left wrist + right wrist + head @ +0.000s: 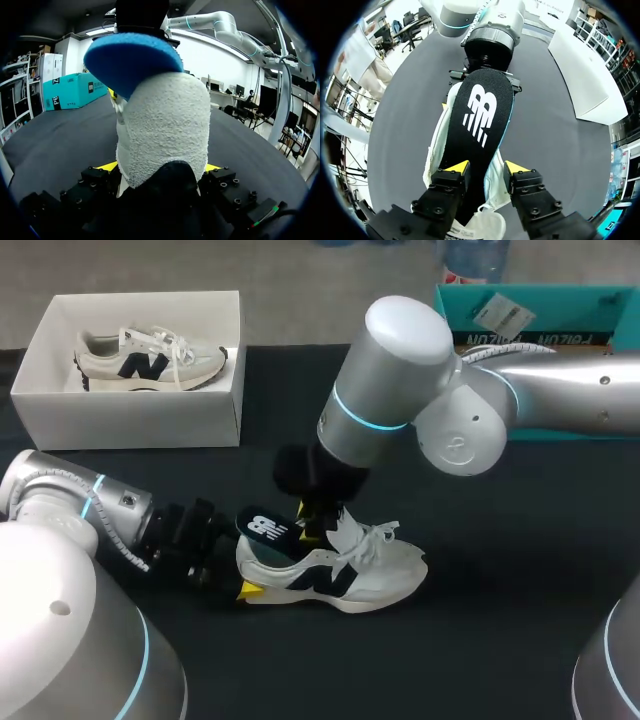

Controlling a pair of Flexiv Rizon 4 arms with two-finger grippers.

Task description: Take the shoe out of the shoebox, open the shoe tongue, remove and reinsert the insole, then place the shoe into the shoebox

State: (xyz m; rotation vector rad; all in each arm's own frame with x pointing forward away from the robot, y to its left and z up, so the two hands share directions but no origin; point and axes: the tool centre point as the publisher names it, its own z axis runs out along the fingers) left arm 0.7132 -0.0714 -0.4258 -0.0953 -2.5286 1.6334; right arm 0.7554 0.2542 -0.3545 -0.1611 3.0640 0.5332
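Observation:
A white shoe (375, 570) with a dark side logo lies on its sole in the middle of the black table. Its black insole (265, 529), with a blue underside (132, 57), slopes out over the heel while its front end sits inside the shoe. My left gripper (247, 589) is shut wide on the shoe's heel (165, 130), a yellow tip on each side. My right gripper (486, 170) hangs over the shoe's opening, open, its fingers straddling the insole (480, 115) with a gap on one side.
A white shoebox (130, 410) at the back left holds the matching shoe (150, 360). A teal box (545, 305) stands at the back right behind my right arm. Bare black table lies in front of and to the right of the shoe.

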